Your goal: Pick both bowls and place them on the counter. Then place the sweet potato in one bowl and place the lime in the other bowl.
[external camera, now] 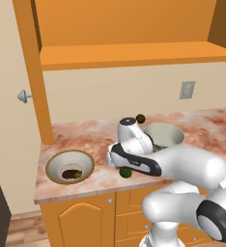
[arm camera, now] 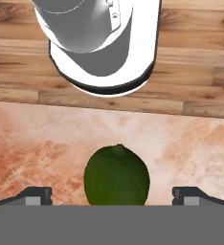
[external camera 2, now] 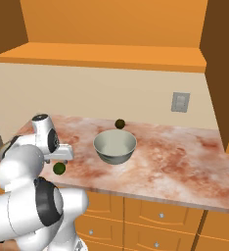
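— What else was there?
— A dull olive-brown ball [external camera 2: 120, 123] sat near the back wall [external camera 2: 87, 95], with a grey wall outlet [external camera 2: 179, 102] above.
— Anything higher or lower?
— An orange shelf [external camera: 134, 54], cabinet drawers [external camera 2: 160, 215], a round door knob [external camera: 22, 96], and plank flooring [arm camera: 200, 57].

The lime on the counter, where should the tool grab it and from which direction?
Take the lime across its widest middle, coming straight down from above. It is a small rounded ball lying free on the counter, and the open tool has one fingertip on each side of it, so closing there should centre it.
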